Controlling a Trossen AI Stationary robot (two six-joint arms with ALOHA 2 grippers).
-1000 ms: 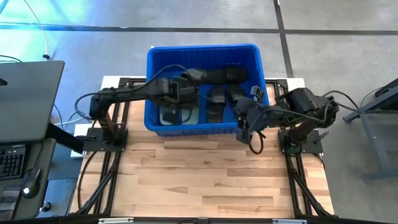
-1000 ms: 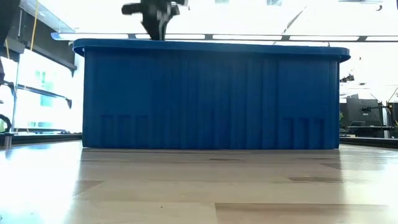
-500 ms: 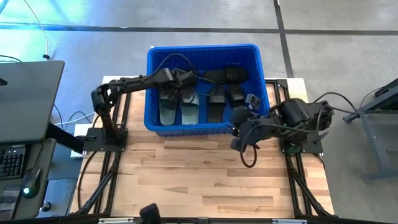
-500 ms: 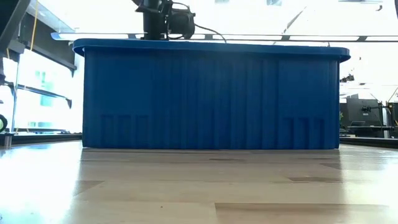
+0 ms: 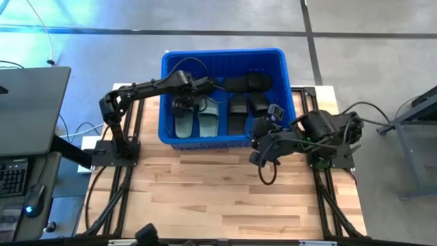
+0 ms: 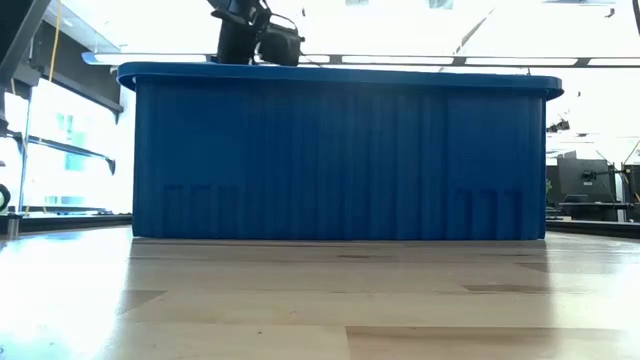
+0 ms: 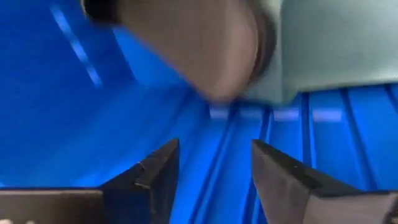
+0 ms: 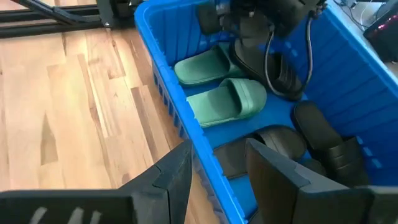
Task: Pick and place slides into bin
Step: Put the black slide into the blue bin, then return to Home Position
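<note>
Nearest, the right pincer (image 5: 263, 147) hung empty and part open over the near rim of the bin. Farther in, the left pincer (image 5: 183, 104) stood wide, empty, above the slides (image 8: 225, 98) lying inside; it should lift straight up, clear of the rim

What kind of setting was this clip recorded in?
Most likely a robotics lab or workshop. A butcher-block table on a black metal frame stands on a bare concrete floor marked with dark lines, a desk with a keyboard sits beside it, and monitors show in the background.
</note>
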